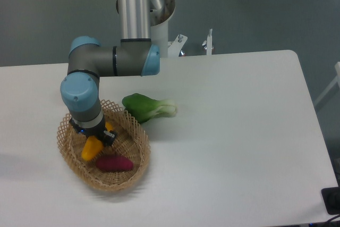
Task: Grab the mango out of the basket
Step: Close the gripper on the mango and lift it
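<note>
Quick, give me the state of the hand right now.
Hand: down in the shallow tan wicker basket, at the upper end of the elongated yellow mango; the fingers are closing on it.

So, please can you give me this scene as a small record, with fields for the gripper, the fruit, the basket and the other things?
gripper: low inside the basket, right at the mango; closing on it
mango: yellow, lying in the basket, upper part partly hidden under the gripper
basket: tan wicker, near the table's left front
sweet potato: dark purple, in the basket beside the mango
bok choy: green, on the table just outside the basket rim
table: white
</note>
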`<state>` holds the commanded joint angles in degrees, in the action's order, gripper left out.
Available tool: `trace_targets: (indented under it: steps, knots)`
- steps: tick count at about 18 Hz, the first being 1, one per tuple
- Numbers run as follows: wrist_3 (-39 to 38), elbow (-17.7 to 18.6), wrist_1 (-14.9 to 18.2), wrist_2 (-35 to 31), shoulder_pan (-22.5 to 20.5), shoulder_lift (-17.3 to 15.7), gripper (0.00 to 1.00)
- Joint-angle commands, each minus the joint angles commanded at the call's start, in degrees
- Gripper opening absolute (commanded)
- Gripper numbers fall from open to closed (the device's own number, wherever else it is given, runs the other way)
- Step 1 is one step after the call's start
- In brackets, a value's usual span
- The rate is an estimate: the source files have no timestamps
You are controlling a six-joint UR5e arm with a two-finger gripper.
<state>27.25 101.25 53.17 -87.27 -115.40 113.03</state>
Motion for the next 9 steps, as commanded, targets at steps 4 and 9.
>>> trace_targets:
  steps: [4,9]
  knots:
    - [0.18,-0.96,0.44,0.17,-2.55,-1.85,0.25]
    - [5.10,-3.51,0.79,0.00,-8.08,-2.64,0.25]
